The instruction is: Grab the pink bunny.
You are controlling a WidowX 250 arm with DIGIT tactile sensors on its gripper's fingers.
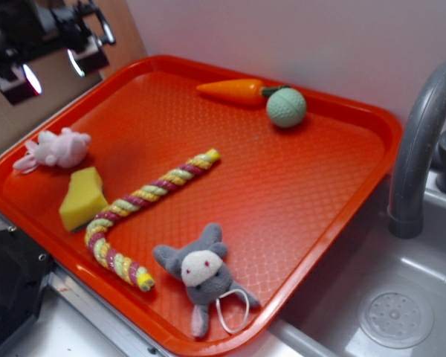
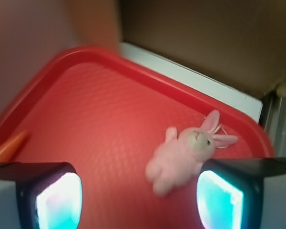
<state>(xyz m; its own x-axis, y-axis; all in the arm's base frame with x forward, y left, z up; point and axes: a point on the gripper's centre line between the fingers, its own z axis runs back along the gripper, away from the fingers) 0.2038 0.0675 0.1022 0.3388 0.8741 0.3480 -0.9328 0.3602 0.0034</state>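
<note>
Hanging above the tray's (image 1: 312, 223) far left corner in the exterior view, the pincer (image 1: 48, 63) held nothing, fingers spread. Below it the pink bunny (image 1: 56, 149) lay near the tray's left edge, just beside the yellow sponge (image 1: 82, 199). A striped rope toy (image 1: 145, 212), a grey plush animal (image 1: 204, 275), a carrot (image 1: 230, 90) and a green ball (image 1: 286, 107) lay elsewhere; no writing was legible.

From the wrist view, the bunny (image 2: 183, 155) lay on the tray (image 2: 86, 114), close against the right fingertip (image 2: 219, 198), the pincer (image 2: 138, 200) apart.
</note>
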